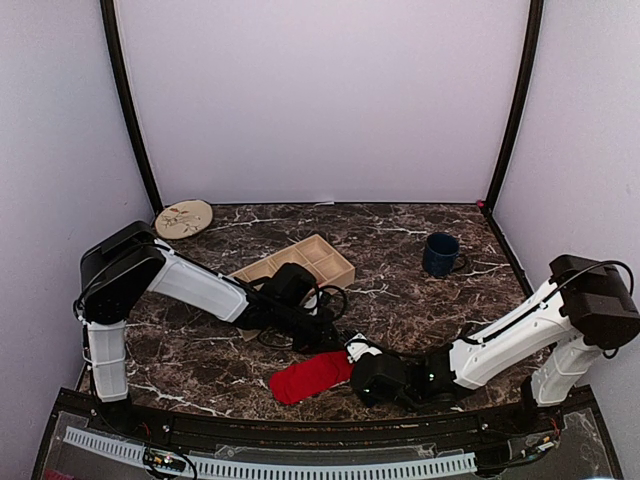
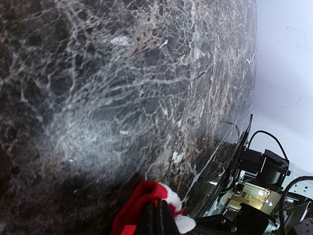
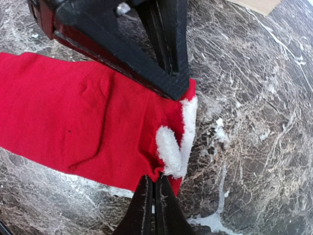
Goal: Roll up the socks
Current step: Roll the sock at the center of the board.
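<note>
The red socks with a white fluffy cuff lie flat as one red piece near the table's front edge; I cannot tell how many layers there are. My left gripper is shut on the far corner of the cuff end. In the left wrist view its fingertips pinch the red fabric beside the white trim. My right gripper is shut on the near corner of the cuff end of the socks, just below a white flap. The left gripper shows across the top of the right wrist view.
A compartmented wooden tray stands behind the left arm, with black cables beside it. A dark blue mug stands at the back right and a round patterned plate at the back left. The front rail runs close to the socks.
</note>
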Robot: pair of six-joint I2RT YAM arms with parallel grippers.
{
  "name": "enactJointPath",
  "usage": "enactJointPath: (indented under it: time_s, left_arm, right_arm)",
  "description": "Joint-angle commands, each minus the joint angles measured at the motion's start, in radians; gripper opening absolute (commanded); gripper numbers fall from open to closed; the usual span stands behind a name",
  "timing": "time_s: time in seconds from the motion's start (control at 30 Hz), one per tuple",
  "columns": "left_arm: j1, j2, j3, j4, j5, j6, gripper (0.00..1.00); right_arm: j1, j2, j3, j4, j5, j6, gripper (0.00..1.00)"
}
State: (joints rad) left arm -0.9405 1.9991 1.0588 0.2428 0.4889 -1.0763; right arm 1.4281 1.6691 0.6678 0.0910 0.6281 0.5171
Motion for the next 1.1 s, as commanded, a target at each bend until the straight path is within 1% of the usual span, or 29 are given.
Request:
enactJointPath:
  time_s: [0.0, 0.13, 0.23, 0.3, 0.57, 0.67, 0.87, 1.07]
  left_arm:
    - [0.002, 0.008, 0.019, -0.072, -0.012, 0.048, 0.00]
    - [0.002, 0.018, 0.020, -0.090, -0.019, 0.056, 0.00]
    - [0.002, 0.025, 0.021, -0.101, -0.024, 0.059, 0.00]
    - [0.002, 0.028, 0.026, -0.111, -0.028, 0.064, 0.00]
    - [0.002, 0.039, 0.022, -0.129, -0.034, 0.074, 0.00]
    - [0.003, 0.040, 0.010, -0.127, -0.038, 0.073, 0.00]
    - [0.003, 0.038, -0.027, -0.106, -0.039, 0.069, 0.00]
    - [0.003, 0.033, -0.064, -0.095, -0.039, 0.074, 0.00]
  right_arm:
    - [0.011, 0.012, 0.013, 0.006, 0.004, 0.016, 0.06]
    - [0.011, -0.003, 0.014, -0.009, 0.001, 0.036, 0.16]
    - [0.012, -0.034, 0.010, -0.033, -0.010, 0.079, 0.25]
    - [0.012, -0.064, 0.002, -0.048, -0.022, 0.114, 0.29]
    - [0.022, -0.254, -0.076, -0.062, -0.065, 0.273, 0.42]
    - [0.021, -0.302, -0.112, -0.041, -0.070, 0.333, 0.52]
    - [-0.010, -0.319, -0.194, 0.097, -0.101, 0.474, 0.54]
    - [-0.087, -0.290, -0.258, 0.250, -0.145, 0.633, 0.52]
